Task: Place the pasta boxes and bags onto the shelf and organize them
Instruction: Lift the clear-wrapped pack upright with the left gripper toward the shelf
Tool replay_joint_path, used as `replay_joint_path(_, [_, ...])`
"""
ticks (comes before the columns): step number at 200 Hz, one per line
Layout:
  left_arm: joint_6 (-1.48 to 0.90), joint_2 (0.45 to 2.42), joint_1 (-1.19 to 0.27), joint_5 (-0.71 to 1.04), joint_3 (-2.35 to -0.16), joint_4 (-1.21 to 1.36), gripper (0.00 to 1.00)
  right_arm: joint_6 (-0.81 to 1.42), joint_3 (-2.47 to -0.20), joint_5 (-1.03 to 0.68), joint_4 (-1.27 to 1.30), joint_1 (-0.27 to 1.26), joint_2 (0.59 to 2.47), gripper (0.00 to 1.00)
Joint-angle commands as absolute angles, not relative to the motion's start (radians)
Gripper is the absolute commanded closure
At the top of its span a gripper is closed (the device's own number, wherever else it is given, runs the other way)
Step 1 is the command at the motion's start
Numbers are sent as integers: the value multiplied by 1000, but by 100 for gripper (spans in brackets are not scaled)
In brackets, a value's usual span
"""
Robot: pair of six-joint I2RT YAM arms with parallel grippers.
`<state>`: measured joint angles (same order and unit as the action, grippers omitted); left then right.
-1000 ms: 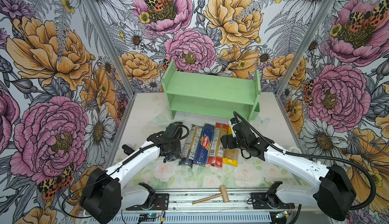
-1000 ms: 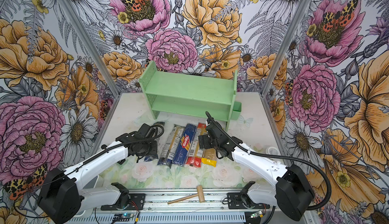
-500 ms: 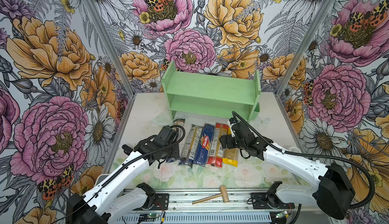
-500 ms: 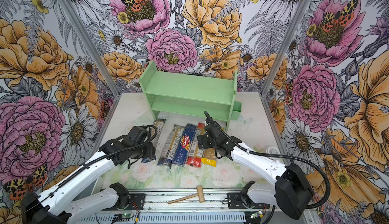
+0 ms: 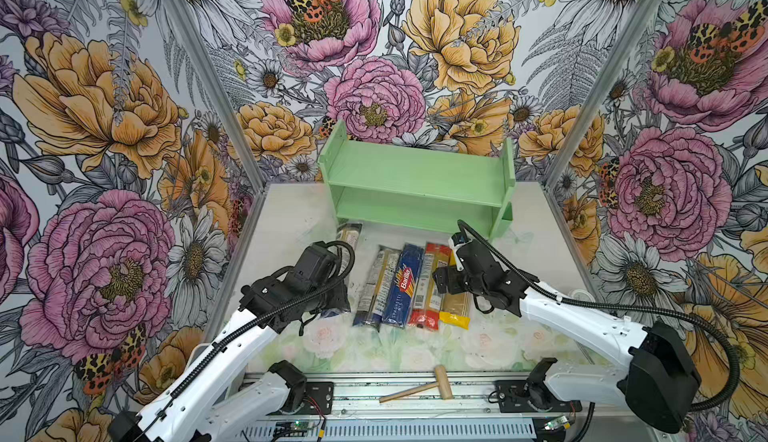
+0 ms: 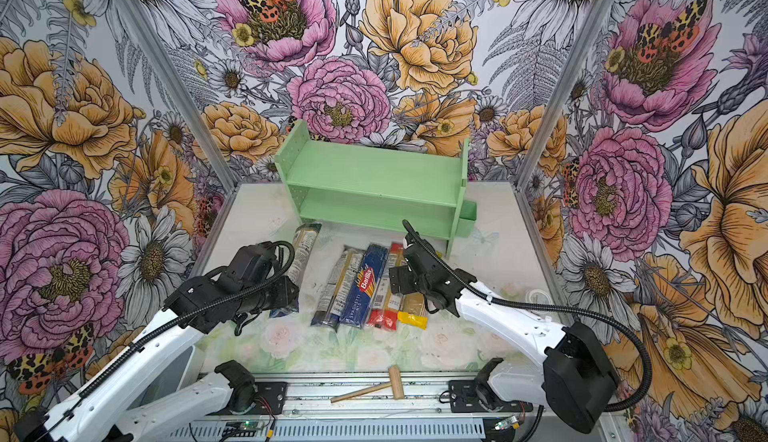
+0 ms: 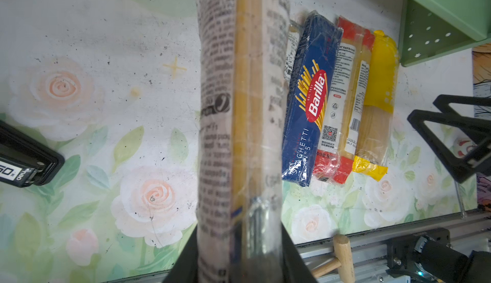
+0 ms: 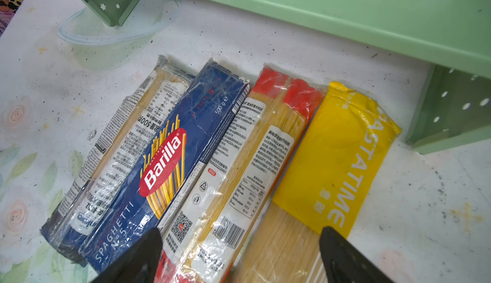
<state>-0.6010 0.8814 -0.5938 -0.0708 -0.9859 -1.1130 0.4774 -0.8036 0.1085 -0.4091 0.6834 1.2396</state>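
My left gripper (image 7: 240, 244) is shut on a clear blue-ended spaghetti bag (image 7: 239, 95), holding it near one end above the mat. In both top views this bag (image 5: 348, 234) pokes out past the left wrist toward the shelf (image 5: 415, 174), whose two mint-green tiers are bare. To its right another clear bag (image 5: 376, 282), the blue Barilla box (image 5: 402, 284), the red-ended bag (image 5: 430, 282) and the yellow bag (image 5: 455, 311) lie side by side. My right gripper (image 8: 239, 235) hangs open over the red-ended bag (image 8: 239, 178) and the yellow bag (image 8: 337, 156).
A small wooden mallet (image 5: 419, 386) lies on the front metal rail. A black object (image 7: 24, 162) sits on the mat at the left. A white round lid (image 5: 579, 294) rests by the right wall. The shelf's side panel (image 8: 451, 109) stands close to the yellow bag.
The left arm has risen with the clear bag, lifting it up from the mat. The right gripper has stayed open in place.
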Motion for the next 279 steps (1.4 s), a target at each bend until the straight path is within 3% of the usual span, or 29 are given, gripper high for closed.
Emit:
replay_joint_path(1, [-569,828,-603,-82,-1068,-1058,100,471,-826,119,-398,692,1239,5])
replay_joint_path(164, [-491,795,-604,-12,-1329,-1094,100,466,-816,114,-398,700,1242,5])
replay_joint_path(279, [-315,1106,-604,-85,-1750,-1094,100,434,-805,93,-405,700,1207,4])
